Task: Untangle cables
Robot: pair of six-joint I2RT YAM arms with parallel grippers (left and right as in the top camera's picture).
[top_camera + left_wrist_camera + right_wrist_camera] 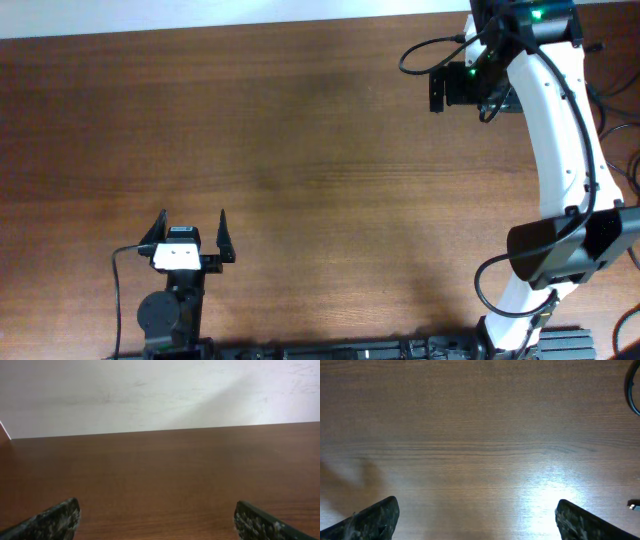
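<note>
Little lies near either tool, and nothing blocks them. Several dark cables show at the right edge of the overhead view, and one shows as a thin dark curve at the right edge of the right wrist view. A small plug-like tip (pixel 632 505) shows lower on that same edge, and both lie well off to the side of the fingers. Whether the cords are knotted cannot be told. The left gripper (pixel 192 225) sits low at the near edge on a folded arm, pointing toward the far side, with its jaws spread wide and holding nothing. The right gripper (pixel 477 516) is at the far right corner on a long, outstretched white arm. It faces down at the wood, jaws likewise wide apart and empty. The table (pixel 300 150) is dark brown woodgrain with a bright glare patch under the right wrist. A plain white wall (pixel 160 395) rises behind its far edge.
</note>
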